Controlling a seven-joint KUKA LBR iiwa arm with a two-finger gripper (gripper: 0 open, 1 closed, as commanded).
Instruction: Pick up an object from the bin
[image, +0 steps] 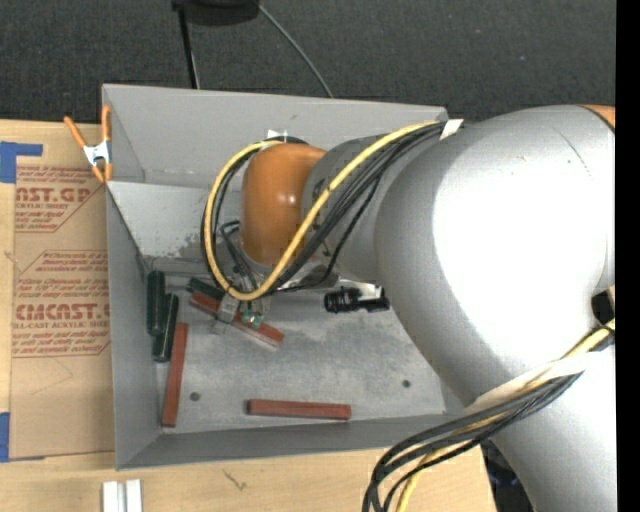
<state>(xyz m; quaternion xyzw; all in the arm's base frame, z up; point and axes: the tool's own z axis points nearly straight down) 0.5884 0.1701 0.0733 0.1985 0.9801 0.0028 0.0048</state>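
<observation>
My jaws are low over the left-centre floor of the bin (300, 125), at a slanted red-brown stick (268, 336); spread or closed, cannot tell. Small black cylinder (350, 299) to the right. Dark pens (157, 312) by left wall, second stick (175, 375) beside them. Third stick (298, 408) along the front.

Down in the lower middle of the frame, a long, flat red-brown bar (298, 408) lies level, all on its own. Over at lower left, a second red-brown bar (175, 375) runs nearly upright, its top tipped slightly right. Just above it, at middle left, a slim dark pen-shaped stick (155, 300) stands upright, with a second dark stick (166, 338) close beside it, near that bar's top end. Right of centre, a small black cylinder with a pale tip (352, 299) lies level, well apart from the others.
</observation>
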